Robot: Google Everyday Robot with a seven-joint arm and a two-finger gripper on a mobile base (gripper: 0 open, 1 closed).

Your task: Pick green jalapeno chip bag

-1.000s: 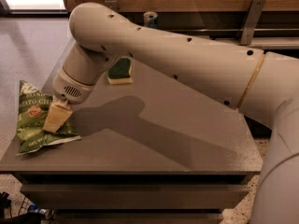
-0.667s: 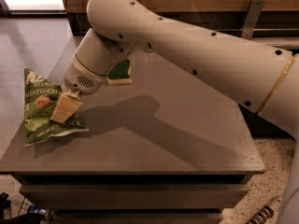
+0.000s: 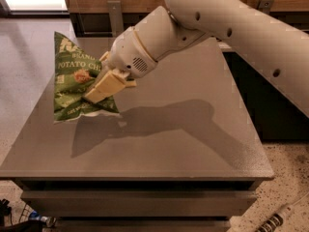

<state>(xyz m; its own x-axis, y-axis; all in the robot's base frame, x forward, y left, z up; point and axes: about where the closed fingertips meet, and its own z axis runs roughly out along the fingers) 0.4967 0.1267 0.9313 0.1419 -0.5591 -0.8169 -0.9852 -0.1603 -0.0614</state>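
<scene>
Your tool [image 3: 107,85] is clamped on the green jalapeno chip bag [image 3: 72,88], long axis approx upright, bottom edge well above the worktop [image 3: 193,144], so go straight up.

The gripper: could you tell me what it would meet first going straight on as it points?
Shut on the green chip bag, the gripper points down-left in the picture; past the bag, probably the table near that edge, though depth is unclear.
</scene>
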